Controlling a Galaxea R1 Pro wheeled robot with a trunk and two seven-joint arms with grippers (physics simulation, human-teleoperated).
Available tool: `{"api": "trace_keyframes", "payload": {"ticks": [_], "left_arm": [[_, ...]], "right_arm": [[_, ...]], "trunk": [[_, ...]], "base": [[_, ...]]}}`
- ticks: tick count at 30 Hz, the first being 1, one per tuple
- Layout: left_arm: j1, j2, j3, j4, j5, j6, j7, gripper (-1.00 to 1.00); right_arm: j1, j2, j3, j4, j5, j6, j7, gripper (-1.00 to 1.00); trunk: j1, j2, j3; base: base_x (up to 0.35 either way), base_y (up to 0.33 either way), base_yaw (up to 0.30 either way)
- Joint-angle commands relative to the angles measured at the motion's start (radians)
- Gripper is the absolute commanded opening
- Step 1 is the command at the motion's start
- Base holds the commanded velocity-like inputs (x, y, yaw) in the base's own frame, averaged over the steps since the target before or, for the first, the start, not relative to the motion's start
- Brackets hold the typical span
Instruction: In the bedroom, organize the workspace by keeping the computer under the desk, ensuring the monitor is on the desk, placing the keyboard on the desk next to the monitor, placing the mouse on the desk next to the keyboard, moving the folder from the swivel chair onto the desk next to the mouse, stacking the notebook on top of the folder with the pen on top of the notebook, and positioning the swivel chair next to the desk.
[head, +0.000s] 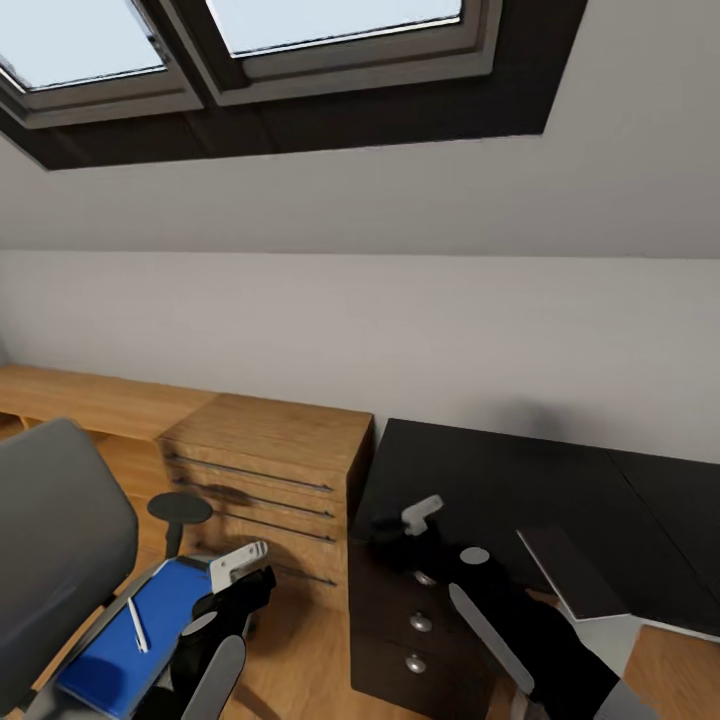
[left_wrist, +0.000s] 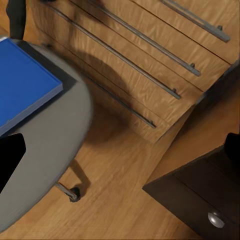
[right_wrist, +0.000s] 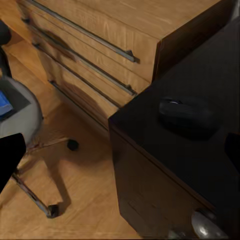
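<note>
Left gripper (head: 243, 578), can't tell if open, hangs just right of the blue folder (head: 140, 640) on the chair (head: 60, 540).

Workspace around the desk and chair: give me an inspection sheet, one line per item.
Surface: the black desk has a dark top; a black mouse lies near its corner.
Job's things: a blue folder lies on the swivel chair seat, with a white pen on top. Whether a notebook lies between them cannot be told.
Clutter: a dark flat panel at the desk's front edge; what it is cannot be told.
Grippers: left gripper beside the folder, holding nothing; right gripper over the desk corner, holding nothing; jaw state unclear on both.
Cables: nothing seen.
Surroundings: wooden drawer chest against the desk, wooden floor, skylight windows.
</note>
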Motion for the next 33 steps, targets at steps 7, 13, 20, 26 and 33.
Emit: {"api": "trace_keyframes", "payload": {"ticks": [7,13,20,26,33], "left_arm": [[-0.001,-0.001,-0.002,-0.005,0.005,0.007,0.008,1.0],[-0.001,0.0,0.001,-0.006,0.004,0.007,0.005,1.0],[-0.001,0.003,0.002,-0.009,0.003,0.008,0.005,1.0],[-0.001,0.003,0.002,-0.011,0.003,0.007,0.005,1.0],[-0.001,0.003,0.002,-0.01,0.003,0.007,0.005,1.0]], "right_arm": [[-0.002,-0.082,-0.032,0.049,0.055,0.09,0.282,1.0],[0.0,-0.036,-0.064,0.13,0.053,0.146,0.254,1.0],[-0.001,0.024,-0.199,0.15,0.055,0.133,0.173,1.0],[-0.001,0.027,-0.266,0.081,0.058,0.126,0.086,1.0],[-0.002,0.017,-0.22,0.018,0.11,0.134,0.045,1.0]], "trunk": [[0.001,-0.001,-0.001],[0.001,-0.001,-0.001],[0.001,-0.001,-0.001],[0.001,-0.001,-0.001],[0.001,-0.001,-0.001]], "base": [[0.32,0.0,0.0],[0.319,0.0,0.0],[0.123,0.0,0.0],[0.006,0.0,0.0],[0.0,0.0,0.0]]}}
